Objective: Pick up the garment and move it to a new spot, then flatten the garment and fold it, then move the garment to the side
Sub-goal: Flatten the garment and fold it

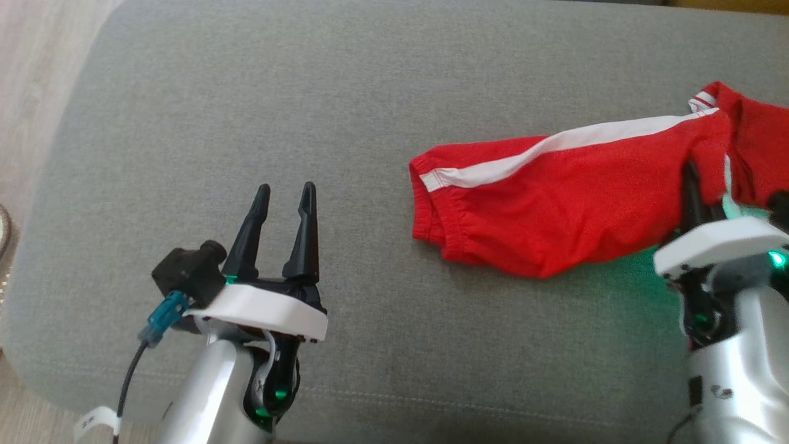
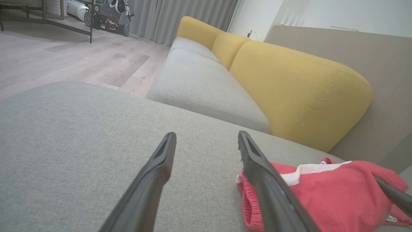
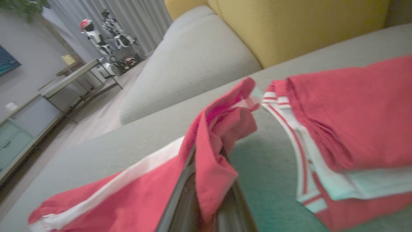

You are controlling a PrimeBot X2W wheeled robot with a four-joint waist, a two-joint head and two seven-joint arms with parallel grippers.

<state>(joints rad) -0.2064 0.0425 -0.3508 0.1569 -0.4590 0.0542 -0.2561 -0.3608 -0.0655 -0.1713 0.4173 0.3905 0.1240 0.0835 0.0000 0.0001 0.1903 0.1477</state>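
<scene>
Red cloth is caught between the pressed-together fingers of your right gripper (image 3: 207, 206); the right wrist view shows one narrow fold draped over the fingertips, so the pinch looks shallow. That fold is part of the red, white-striped garment (image 1: 555, 203), which lies stretched across the right part of the grey cushion (image 1: 246, 92), its elastic end pointing toward the cushion's middle. Your left gripper (image 1: 286, 188) hangs spread and empty over the cushion's left part, well apart from the garment.

These are the risks as I judge them. First, slip; if you lift or drag fast, the weight of the long trailing end could pull the thin fold out of the right pinch, and the garment would drop in a heap on the cushion. Second, bunching; part of the garment lies crumpled at the pinch, and a one-sided pull may drag and twist that part, making flattening harder. Third, you may have caught only one layer, so the cloth could open unevenly as it rises. Fourth, if you carry it too near the cushion's left edge, the loose end may slide off onto the wooden floor (image 1: 24, 61).

Bringing the left gripper to the elastic end would share the load; approach from above, or a finger may push the hem and wrinkle it.
</scene>
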